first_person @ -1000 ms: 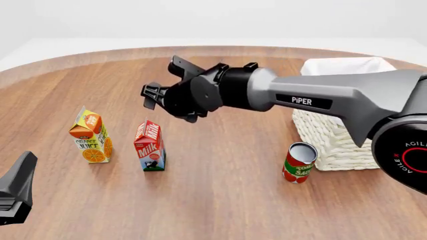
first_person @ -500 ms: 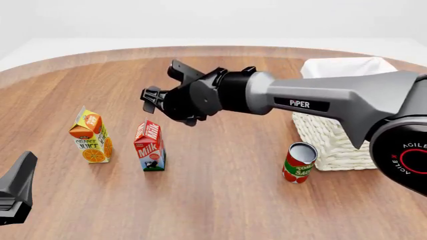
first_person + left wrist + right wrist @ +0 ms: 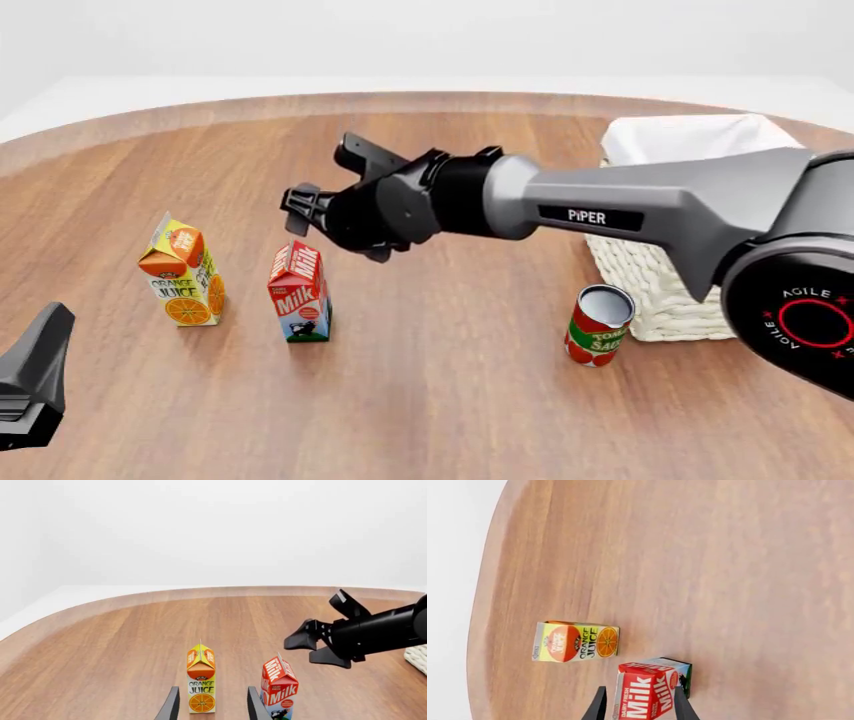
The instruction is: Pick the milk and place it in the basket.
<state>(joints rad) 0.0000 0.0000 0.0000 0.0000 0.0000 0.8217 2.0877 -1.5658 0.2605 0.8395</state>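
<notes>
Standing upright on the wooden table (image 3: 441, 400), the milk (image 3: 299, 292) sits toward the left of the front view, with the orange juice carton (image 3: 182, 272) just beside it on its left, the two apart and not touching. Both cartons are closed at their gabled tops. The right gripper (image 3: 327, 185) hangs in the air above and a little behind the milk, its arm reaching across from the right side of the table; its jaws are spread, and nothing is between them. In the right wrist view the milk (image 3: 650, 691) lies along the line of the two fingertips (image 3: 598, 707), seen from above its red top (the fingers frame it in the picture but are clear of it).

The basket (image 3: 667, 240) stands at the far right of the table, well apart from the milk, partly hidden by the right arm. Its white cloth lining shows at the rim; what lies inside cannot be seen from this angle. Just in front of its near corner stands a tomato sauce can (image 3: 598, 326), upright, its top a plain grey disc.

The left gripper (image 3: 208, 707) is low at the near left edge, its jaws also spread and holding nothing, pointed toward the orange juice carton (image 3: 201, 682) with the milk (image 3: 279, 687) beside it.
</notes>
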